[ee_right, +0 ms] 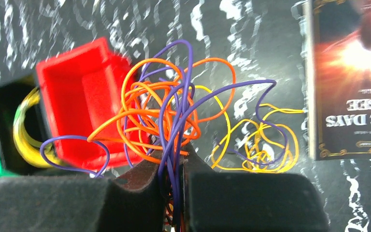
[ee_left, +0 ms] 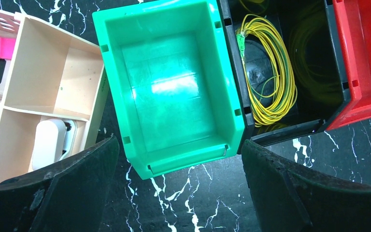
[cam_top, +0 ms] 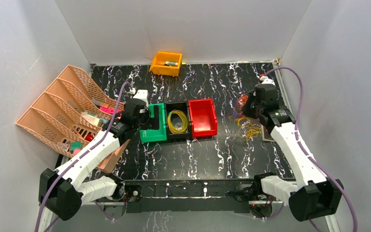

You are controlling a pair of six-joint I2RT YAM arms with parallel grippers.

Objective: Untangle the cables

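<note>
My right gripper (ee_right: 174,169) pinches the tangled cables (ee_right: 140,116) beside the red bin (ee_right: 72,92). My left gripper (ee_left: 178,166) is open. Pulling may tighten the knot.

Worktable (cam_top: 198,159) surface was black with white marbled veining, evenly lit. Plain pale-grey panels enclosed it: back wall (cam_top: 174,29) at 12 o'clock, left wall (cam_top: 9,58) at 9 o'clock, right wall (cam_top: 348,58) at 3 o'clock. Soft shadow noted along the corners.
</note>
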